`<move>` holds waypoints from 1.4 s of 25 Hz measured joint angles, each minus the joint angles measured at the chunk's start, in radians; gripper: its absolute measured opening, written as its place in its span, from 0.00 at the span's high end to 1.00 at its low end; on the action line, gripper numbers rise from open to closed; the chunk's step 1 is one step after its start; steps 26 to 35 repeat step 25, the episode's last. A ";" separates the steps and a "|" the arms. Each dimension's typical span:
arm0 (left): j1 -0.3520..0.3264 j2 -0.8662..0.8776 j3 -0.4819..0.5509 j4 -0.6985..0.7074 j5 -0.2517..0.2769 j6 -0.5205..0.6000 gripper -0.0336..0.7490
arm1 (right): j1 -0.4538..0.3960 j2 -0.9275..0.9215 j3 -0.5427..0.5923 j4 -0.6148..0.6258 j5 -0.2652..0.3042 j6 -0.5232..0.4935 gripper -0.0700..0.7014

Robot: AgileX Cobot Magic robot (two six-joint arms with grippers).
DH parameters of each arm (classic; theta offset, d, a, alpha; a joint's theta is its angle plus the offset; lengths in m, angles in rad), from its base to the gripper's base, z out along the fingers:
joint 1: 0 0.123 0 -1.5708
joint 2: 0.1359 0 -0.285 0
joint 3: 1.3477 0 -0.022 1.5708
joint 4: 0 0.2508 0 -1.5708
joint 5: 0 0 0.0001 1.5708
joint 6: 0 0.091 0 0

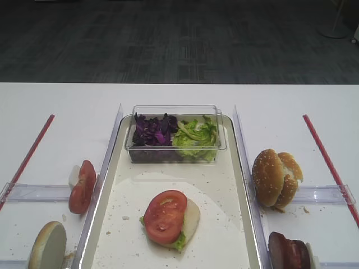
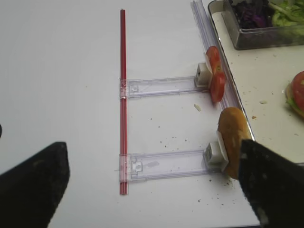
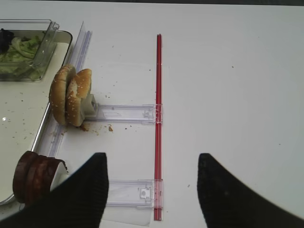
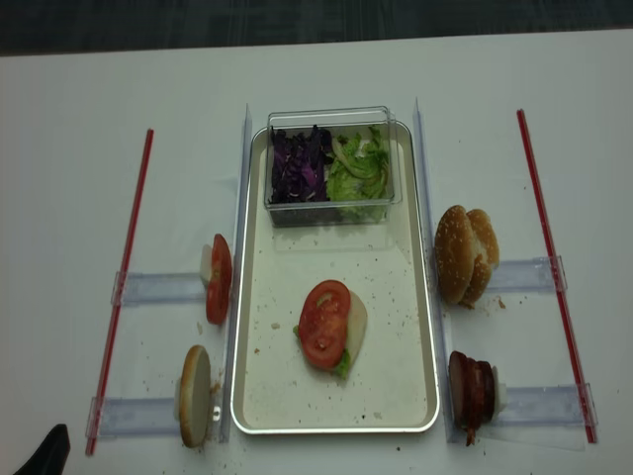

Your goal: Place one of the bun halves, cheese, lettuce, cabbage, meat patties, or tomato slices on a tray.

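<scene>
1. Wrist views show both grippers, left gripper (image 2: 152,183) & right gripper (image 3: 152,190), spread wide w/ nothing between; only the left shows up top, as a dark tip at the overhead's bottom-left corner.
2. Tray (image 4: 415,327) holds a tomato slice (image 4: 324,324) on lettuce & pale bun; clear box (image 4: 331,163) w/ cabbage at far end.
3. Bun halves (image 4: 465,253), meat patties (image 4: 471,388) outside right rim; more tomato slices (image 4: 218,278) left.
4. White table (image 4: 69,198), open room outside the red strips.

No legible text or labels anywhere
</scene>
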 joint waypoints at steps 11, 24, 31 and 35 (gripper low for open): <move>0.000 0.000 0.002 0.000 0.000 0.000 0.11 | 0.000 0.000 0.000 0.000 0.000 0.000 0.33; 0.000 0.000 0.002 0.000 0.000 0.000 0.11 | 0.000 0.000 0.000 0.000 0.000 0.000 0.33; 0.000 0.000 0.002 0.000 0.000 0.000 0.11 | 0.000 0.000 0.000 0.000 0.000 0.000 0.33; 0.000 0.000 0.002 0.000 0.000 0.000 0.11 | 0.000 0.000 0.000 0.000 0.000 0.000 0.33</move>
